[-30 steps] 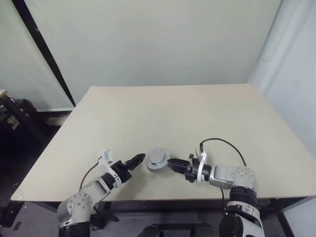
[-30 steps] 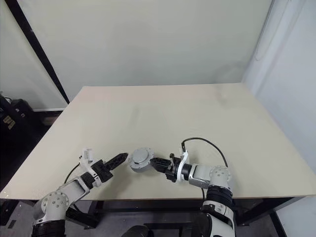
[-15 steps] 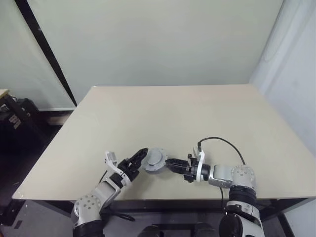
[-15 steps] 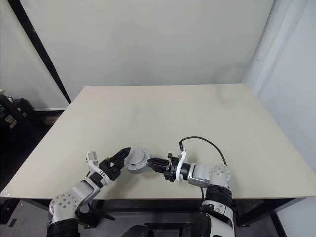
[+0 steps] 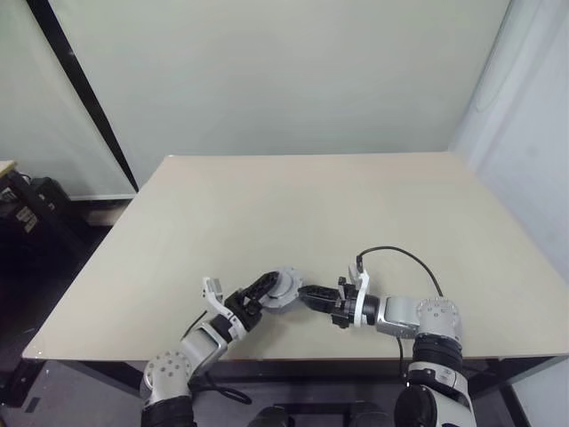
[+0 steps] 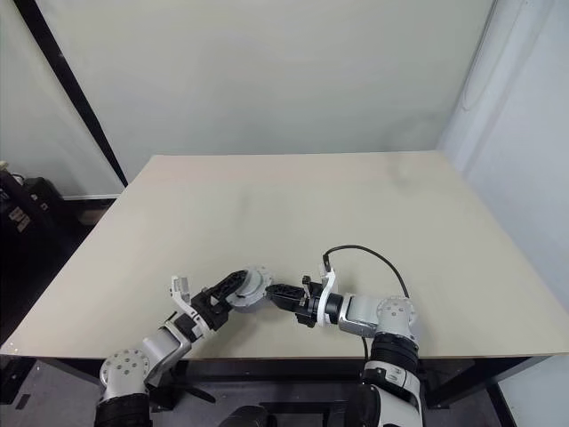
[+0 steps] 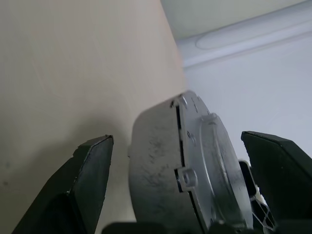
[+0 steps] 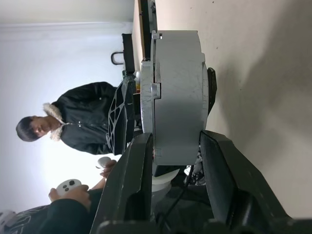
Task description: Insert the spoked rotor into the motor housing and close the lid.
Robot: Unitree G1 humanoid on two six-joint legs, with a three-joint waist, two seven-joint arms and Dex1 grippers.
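Between both end effectors, grey lidded motor housing [image 8: 176, 97]

Beige tabletop [image 5: 311, 205], pale wall behind w/ black diagonal bar [image 5: 80, 89]. Person in dark jacket [image 8: 87, 122] holding white controller [image 8: 68, 186].

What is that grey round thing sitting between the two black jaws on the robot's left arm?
The closed motor housing, lid on. In the left wrist view it sits between the left gripper's open jaws, a gap at each side; the right gripper clamps it.
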